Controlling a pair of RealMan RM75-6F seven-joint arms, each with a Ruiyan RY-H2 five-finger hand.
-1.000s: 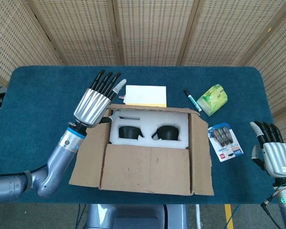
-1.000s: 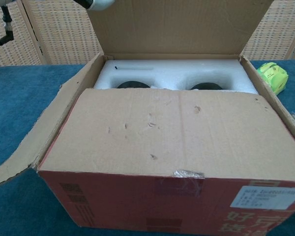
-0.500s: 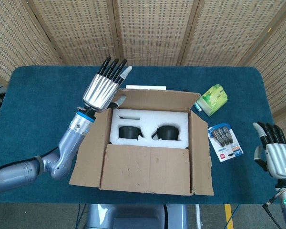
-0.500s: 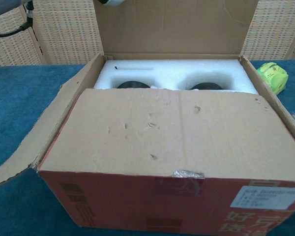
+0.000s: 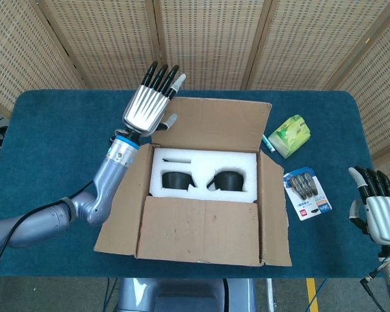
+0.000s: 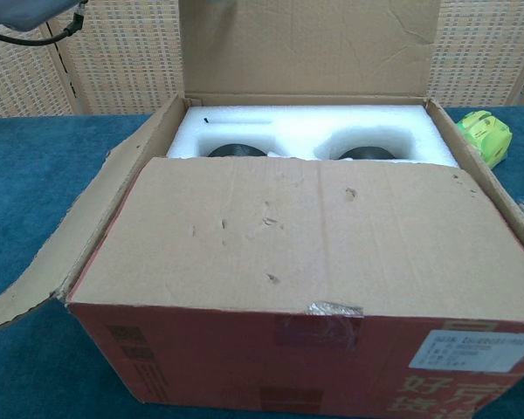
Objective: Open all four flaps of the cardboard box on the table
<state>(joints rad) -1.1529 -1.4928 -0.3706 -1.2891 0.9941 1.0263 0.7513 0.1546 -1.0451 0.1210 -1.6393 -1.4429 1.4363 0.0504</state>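
The cardboard box (image 5: 205, 195) stands mid-table. Its far flap (image 5: 211, 123) stands upright, seen from inside in the chest view as the far flap (image 6: 306, 48). The near flap (image 6: 314, 236) lies flat over the front half of the box. The left flap (image 5: 120, 211) and right flap (image 5: 273, 208) are splayed outward. White foam (image 5: 205, 170) with two black round items shows inside. My left hand (image 5: 151, 104) is flat with its fingers extended beside the far flap's left top corner, thumb at the flap's edge, holding nothing. My right hand (image 5: 377, 211) hovers at the table's near right, fingers apart and empty.
A green packet (image 5: 289, 135), a marker (image 5: 268, 140) partly behind the far flap, and a blister pack (image 5: 307, 194) lie right of the box. Wicker screens stand behind the blue table (image 5: 52, 143). My left forearm (image 5: 107, 182) runs along the box's left side.
The far flap has swung from leaning over the box to upright, now hiding the white paper behind it. My left hand moved away from me with it. My right hand barely moved.
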